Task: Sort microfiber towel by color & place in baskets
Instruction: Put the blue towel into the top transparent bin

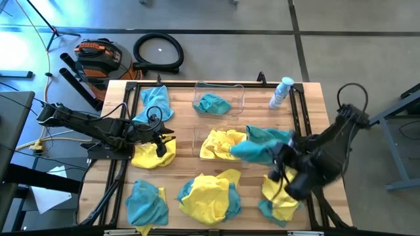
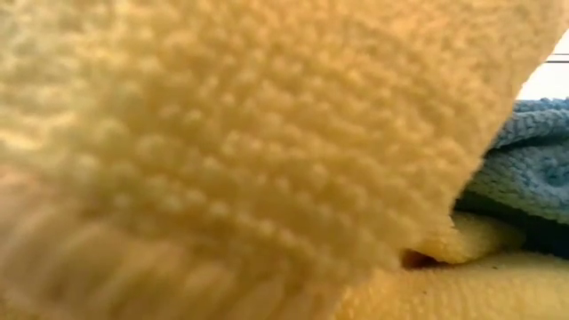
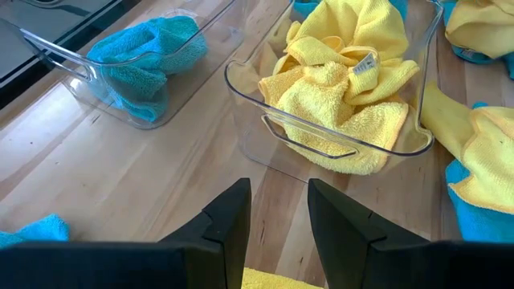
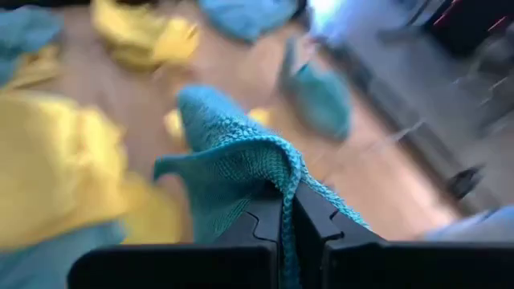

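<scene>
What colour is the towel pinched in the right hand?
Teal-blue. The right hand is shut on the teal towel, clearest in the right wrist view.

Right gripper (image 4: 289, 210) clamped shut, fingers pressed together on a fold of a teal towel (image 4: 233, 164), forearm angled in from the table's right edge, wrist bent down. Left gripper (image 3: 279, 213) parted with a clear gap between its fingers, holding nothing, arm stretched low and level from the left side.
</scene>
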Controlling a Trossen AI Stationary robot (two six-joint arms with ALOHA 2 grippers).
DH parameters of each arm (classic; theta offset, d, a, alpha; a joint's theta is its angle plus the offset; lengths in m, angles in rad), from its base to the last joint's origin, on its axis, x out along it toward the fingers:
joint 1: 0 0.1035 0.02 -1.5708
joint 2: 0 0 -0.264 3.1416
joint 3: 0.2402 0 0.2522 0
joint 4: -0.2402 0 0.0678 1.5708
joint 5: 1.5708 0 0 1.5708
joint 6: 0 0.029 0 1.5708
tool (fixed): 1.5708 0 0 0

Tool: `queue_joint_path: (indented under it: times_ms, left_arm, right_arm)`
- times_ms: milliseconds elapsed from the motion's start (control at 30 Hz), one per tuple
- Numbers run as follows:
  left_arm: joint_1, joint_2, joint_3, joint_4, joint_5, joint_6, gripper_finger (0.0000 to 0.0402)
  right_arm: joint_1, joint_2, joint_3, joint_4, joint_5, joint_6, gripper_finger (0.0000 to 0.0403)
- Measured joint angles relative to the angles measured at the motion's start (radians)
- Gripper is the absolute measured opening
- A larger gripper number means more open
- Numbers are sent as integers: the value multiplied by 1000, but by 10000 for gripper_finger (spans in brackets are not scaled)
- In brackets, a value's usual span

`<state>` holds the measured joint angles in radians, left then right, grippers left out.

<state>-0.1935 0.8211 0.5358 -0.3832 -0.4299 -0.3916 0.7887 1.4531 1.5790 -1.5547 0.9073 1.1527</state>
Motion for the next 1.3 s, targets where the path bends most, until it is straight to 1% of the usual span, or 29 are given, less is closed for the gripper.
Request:
queue_joint_path:
  times_ms: [67,167,233,300,433,600,667,767,867,1000,1167,1233,1300]
  left_arm:
    - [0,0,0,0,0,0,115]
    - [0,0,0,0,0,0,115]
    - [0,0,0,0,0,0,115]
    - [0,0,0,0,0,0,115]
    - [0,0,0,0,-2,1,115]
    - [0,0,0,-1,-3,1,115]
    - [0,0,0,-1,-4,1,115]
    - [0,0,0,-2,-4,1,115]
    - [0,0,0,-8,-4,1,115]
    - [0,0,0,-13,-4,2,115]
    - [0,0,0,-12,-4,23,115]
    - [0,0,0,-12,-5,27,115]
    - [0,0,0,-12,-5,27,115]
  right_arm:
    - [-82,-11,37,1,30,-104,1]
    - [-221,-21,91,3,34,-235,1]
    - [-319,-22,124,7,27,-308,1]
    - [-421,-21,151,17,-6,-370,1]
    - [-634,-21,161,142,-129,-564,0]
    - [-876,0,141,394,-347,-804,0]
    - [-960,25,140,466,-421,-860,0]
    - [-1067,73,140,519,-492,-908,0]
    - [-1149,138,140,533,-532,-932,0]
    - [-1223,231,140,552,-631,-966,0]
    - [-1254,344,139,668,-745,-1000,0]
    - [-1256,388,139,678,-783,-1004,0]
    - [-1256,430,139,657,-788,-1005,0]
